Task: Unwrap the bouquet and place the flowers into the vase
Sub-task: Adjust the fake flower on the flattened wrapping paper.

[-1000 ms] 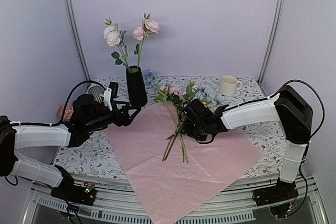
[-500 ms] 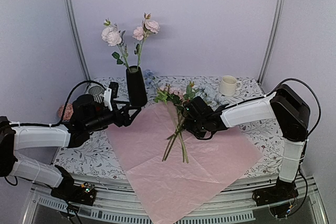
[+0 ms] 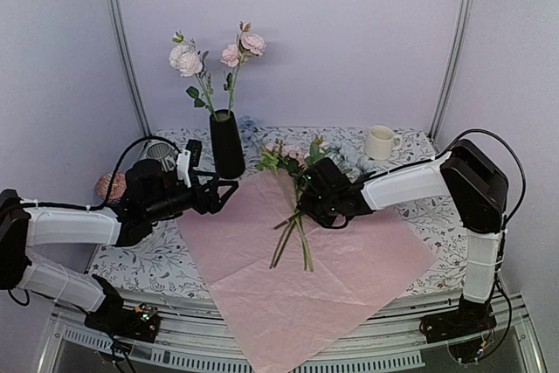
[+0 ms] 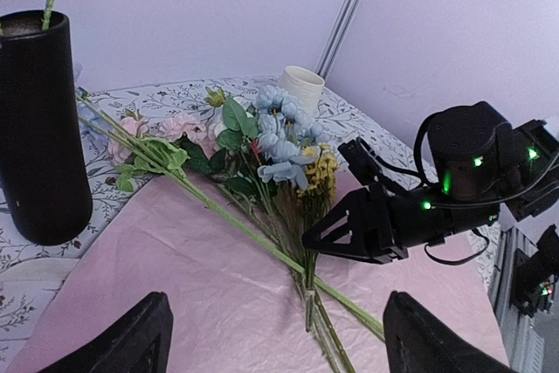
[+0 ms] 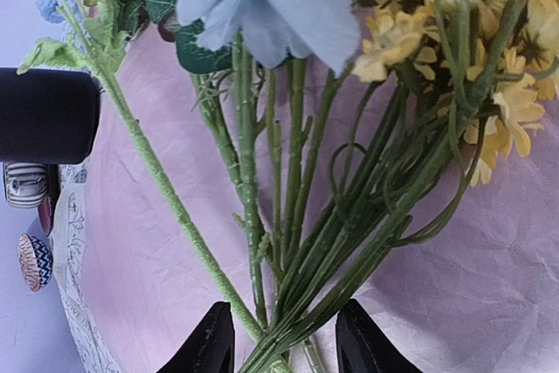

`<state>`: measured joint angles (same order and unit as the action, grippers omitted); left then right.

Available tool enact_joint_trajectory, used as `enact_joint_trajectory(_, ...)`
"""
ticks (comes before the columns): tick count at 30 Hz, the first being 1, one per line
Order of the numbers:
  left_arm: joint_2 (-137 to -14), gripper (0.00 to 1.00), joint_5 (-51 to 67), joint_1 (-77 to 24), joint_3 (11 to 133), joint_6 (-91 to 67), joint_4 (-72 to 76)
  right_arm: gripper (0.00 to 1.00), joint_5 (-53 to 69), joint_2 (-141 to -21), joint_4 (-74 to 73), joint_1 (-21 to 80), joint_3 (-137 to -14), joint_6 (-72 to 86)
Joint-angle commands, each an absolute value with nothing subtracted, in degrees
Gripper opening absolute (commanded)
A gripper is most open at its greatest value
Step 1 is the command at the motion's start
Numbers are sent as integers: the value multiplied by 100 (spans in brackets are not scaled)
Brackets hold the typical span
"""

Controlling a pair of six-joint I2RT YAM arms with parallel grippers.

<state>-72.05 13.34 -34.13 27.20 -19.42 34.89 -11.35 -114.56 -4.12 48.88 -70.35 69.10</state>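
Note:
The black vase [image 3: 227, 144] stands at the back left with two pink roses in it, and shows as well in the left wrist view [image 4: 39, 128]. The bouquet is unwrapped: its pink paper [image 3: 297, 277] lies spread flat, and the remaining flowers [image 3: 293, 207] lie across it with their blooms toward the back. My right gripper [image 3: 306, 207] is low over the stems. In the right wrist view its open fingers straddle the stem bundle [image 5: 288, 303], the right gripper [image 5: 284, 342] only a little wider than the bundle. My left gripper [image 3: 225, 191] hovers wide open beside the vase, holding nothing [image 4: 279, 338].
A white mug [image 3: 379, 141] stands at the back right. A striped cup [image 3: 158, 154] and a pink round thing [image 3: 108, 185] sit behind the left arm. The paper overhangs the table's front edge. Metal poles rise at both back corners.
The right gripper has slid left onto the stems and its jaws have narrowed around them. The left arm has stayed beside the vase, still open.

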Motion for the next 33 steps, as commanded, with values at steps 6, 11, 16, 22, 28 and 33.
enact_joint_trajectory(6,-7244,86,1223,-3489,2734,-1784,3586,36,-929,-11672,-376,4816,-7151,7281)
enact_joint_trajectory(11,-7221,86,1169,-3498,2733,-1745,3545,15,-916,-11616,-369,4809,-7126,7300)
enact_joint_trajectory(16,-7164,86,1138,-3498,2725,-1727,3533,8,-1205,-11082,-407,4802,-6795,7290)
enact_joint_trajectory(22,-7163,86,1177,-3528,2738,-1717,3516,4,-1359,-10183,-431,4802,-6282,6970)
enact_joint_trajectory(28,-7147,86,1141,-3558,2745,-1689,3491,4,-1416,-9344,-689,4799,-5729,6431)
enact_joint_trajectory(33,-7224,86,1197,-3568,2821,-1679,3420,4,-1466,-8932,-1396,4800,-5600,5475)
